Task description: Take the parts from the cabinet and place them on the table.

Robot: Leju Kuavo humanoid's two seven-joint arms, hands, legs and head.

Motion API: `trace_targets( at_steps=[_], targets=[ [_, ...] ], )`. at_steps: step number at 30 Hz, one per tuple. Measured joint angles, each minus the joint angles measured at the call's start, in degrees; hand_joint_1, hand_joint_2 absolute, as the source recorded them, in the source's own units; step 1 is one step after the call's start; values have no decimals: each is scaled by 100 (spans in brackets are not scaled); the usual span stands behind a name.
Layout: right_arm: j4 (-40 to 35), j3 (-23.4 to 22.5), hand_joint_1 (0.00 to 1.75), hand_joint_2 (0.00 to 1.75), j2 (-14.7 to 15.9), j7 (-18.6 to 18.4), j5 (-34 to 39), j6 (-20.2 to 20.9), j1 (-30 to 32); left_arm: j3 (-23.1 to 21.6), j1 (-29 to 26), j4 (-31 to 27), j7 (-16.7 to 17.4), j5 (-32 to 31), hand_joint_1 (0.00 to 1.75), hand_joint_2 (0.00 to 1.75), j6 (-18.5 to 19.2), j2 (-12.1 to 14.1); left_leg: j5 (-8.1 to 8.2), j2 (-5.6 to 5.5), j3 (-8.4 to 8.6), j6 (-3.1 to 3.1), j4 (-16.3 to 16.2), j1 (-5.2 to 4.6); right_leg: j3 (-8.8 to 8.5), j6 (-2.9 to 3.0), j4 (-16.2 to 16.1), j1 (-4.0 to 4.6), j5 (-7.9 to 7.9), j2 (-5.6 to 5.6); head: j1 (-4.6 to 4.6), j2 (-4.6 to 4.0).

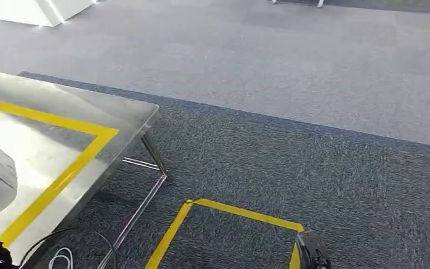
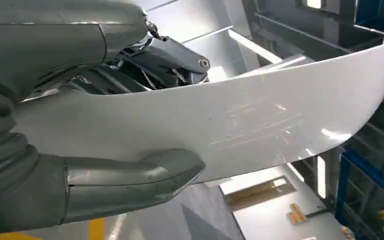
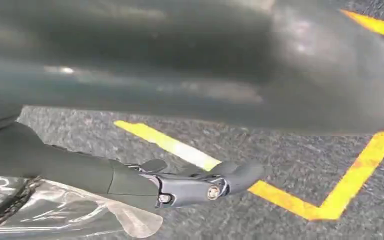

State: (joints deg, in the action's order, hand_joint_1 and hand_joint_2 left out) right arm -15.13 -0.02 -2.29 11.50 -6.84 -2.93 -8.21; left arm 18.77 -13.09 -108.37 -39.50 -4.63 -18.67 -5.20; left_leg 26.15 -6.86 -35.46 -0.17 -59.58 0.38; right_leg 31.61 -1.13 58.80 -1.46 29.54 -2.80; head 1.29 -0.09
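My left hand (image 2: 80,150) grips the curved white part (image 2: 260,125), thumb under, fingers (image 2: 175,57) over. My right hand (image 3: 180,185) holds nothing, fingers loosely extended above yellow floor tape (image 3: 290,200).

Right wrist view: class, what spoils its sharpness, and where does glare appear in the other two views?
Right wrist view: a blurred dark shape close to the lens. Head view: bright glare on the steel table. Left wrist view: streaky highlights across the white curved part that the left hand holds.
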Motion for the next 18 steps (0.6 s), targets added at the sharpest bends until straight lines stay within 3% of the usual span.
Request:
trace_targets(
  at_steps=[1,2,3,5,6,7,8,9,10,11,13,15,17,18],
  targets=[
    [0,-2,0,0,11,4,-2,-8,-8,0,10,-4,0,-2,175,175,-7,0,104,321,-61,-27,-151,-37,-15,39,-8,13,6,60,32,0],
    [0,-2,0,0,11,7,-7,-11,-8,-2,29,-4,0,-4,175,175,-7,4,256,467,-184,-45,-416,-32,-22,59,-9,27,13,127,48,0],
    [2,-2,0,0,13,7,-9,-9,7,-24,39,-4,0,-4,175,175,-20,-2,504,572,-430,-61,-940,-26,-27,82,-8,48,28,227,39,0],
    [2,-2,0,0,13,7,-15,-9,35,-39,24,-4,0,-13,175,175,-22,-4,743,619,-791,-71,-1692,-18,-30,108,-8,72,47,405,42,0],
    [2,-2,0,0,15,7,-17,-7,35,-39,18,-4,0,-13,175,175,-28,-4,675,620,-807,-65,-1718,-18,-38,114,-8,80,58,488,44,0],
    [2,-2,0,0,13,5,-20,-9,28,-39,15,-4,0,-17,175,175,-37,-4,486,627,-687,-47,-1493,-19,-53,114,-8,89,70,564,44,0],
    [2,-2,0,0,13,4,-26,-9,21,-42,15,-4,0,-20,175,175,-42,-4,228,660,-452,-14,-1041,-28,-80,113,-8,98,87,640,44,0],
    [0,-2,0,0,13,2,-33,-9,14,-41,14,-7,0,-28,175,175,-48,-2,-11,766,-177,34,-521,-53,-116,107,-9,105,109,706,44,0],
    [0,-2,0,0,13,-2,-35,-9,11,-44,19,-18,0,-31,175,175,-52,-2,-33,1047,35,96,-119,-110,-143,98,-17,111,130,770,42,0],
    [0,-2,0,0,13,0,-37,-9,5,-52,28,-22,0,-39,175,175,-55,-2,37,1160,79,124,-25,-179,-139,59,-11,151,153,831,46,0],
    [0,-2,0,0,13,-11,-44,-13,4,-68,8,-44,-2,-55,175,175,-61,-2,40,1037,40,141,-5,-185,-146,16,-25,154,166,974,28,0],
    [-17,-2,0,0,13,-13,-57,-7,-18,-68,-21,-57,-2,-63,175,175,-79,-4,-2,890,103,205,94,-155,-216,-64,-64,169,201,1094,37,0],
    [-22,-2,0,0,13,-11,-68,-7,-65,-79,-11,-76,-4,-72,175,175,-98,-7,-39,787,144,247,156,-95,-17,-100,344,130,454,502,-22,0],
    [-22,-2,0,0,13,-18,-68,-7,-62,-87,1,-79,-4,-74,175,175,-98,-9,-38,716,138,257,156,-80,218,-116,804,122,655,365,-29,0]
  ],
)
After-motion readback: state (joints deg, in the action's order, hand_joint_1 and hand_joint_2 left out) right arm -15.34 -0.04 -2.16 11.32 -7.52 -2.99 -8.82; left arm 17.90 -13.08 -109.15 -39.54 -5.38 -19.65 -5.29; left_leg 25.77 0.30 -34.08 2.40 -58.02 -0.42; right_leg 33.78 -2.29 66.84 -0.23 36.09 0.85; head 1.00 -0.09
